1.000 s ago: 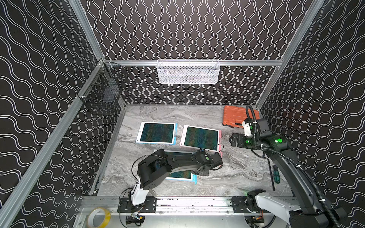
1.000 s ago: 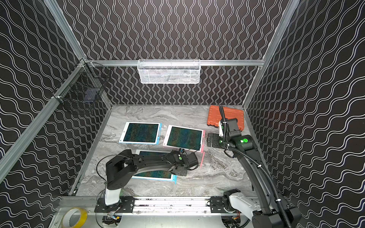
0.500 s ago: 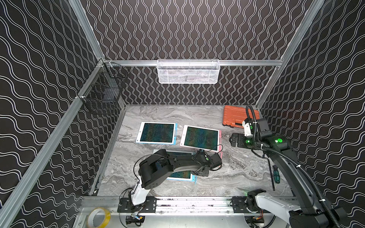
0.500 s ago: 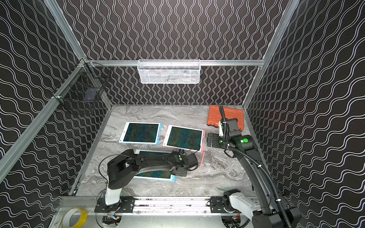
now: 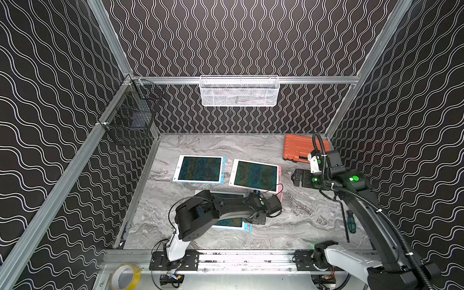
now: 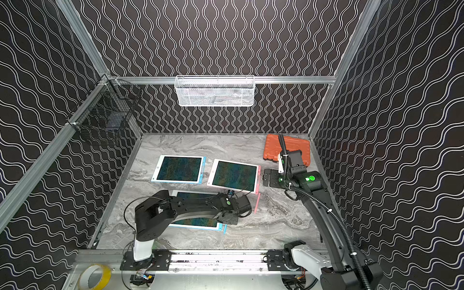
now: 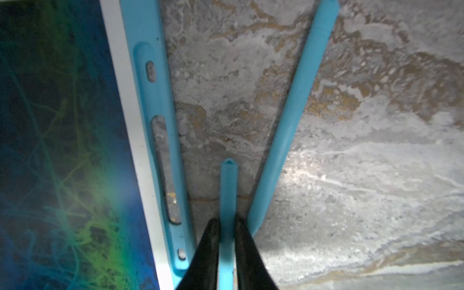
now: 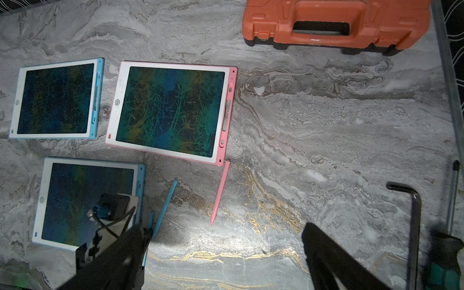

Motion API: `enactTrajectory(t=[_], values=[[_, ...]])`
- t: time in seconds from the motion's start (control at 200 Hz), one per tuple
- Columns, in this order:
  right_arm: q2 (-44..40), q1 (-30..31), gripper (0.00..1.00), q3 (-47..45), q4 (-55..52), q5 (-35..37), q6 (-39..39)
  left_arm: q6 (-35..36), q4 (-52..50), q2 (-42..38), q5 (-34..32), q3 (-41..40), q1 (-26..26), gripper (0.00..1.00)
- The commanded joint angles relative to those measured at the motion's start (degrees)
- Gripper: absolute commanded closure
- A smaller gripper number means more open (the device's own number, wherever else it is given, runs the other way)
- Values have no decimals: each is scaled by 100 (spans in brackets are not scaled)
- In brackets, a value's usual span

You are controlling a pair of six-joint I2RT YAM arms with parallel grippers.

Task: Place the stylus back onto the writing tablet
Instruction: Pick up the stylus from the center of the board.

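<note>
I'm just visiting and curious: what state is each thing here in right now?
Left gripper: shut on a blue stylus.
Right gripper: open, empty.
Near blue tablet: stylus slot empty.
Second blue stylus: loose on the table.
Pink stylus: loose on the table.
Pink tablet: slot empty.
Far blue tablet: slot empty.
Orange case: closed.

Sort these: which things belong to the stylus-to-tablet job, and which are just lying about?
Job: left gripper, gripped blue stylus, loose blue stylus, both blue tablets, pink stylus, pink tablet.
Lying about: orange case, screwdriver, hex key, tape roll.
</note>
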Motion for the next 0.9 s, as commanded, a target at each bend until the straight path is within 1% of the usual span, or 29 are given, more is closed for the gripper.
enactTrajectory(t=[0.0,0.15,0.896], values=[[1,0,0,37,-4,8,39,88,-164,114,79,-109,23,85],[14,4,0,57,-4,10,35,101,-190,100,71,-58,24,87],[10,2,0,100,-12,34,72,88,-364,-306,-262,111,108,87]])
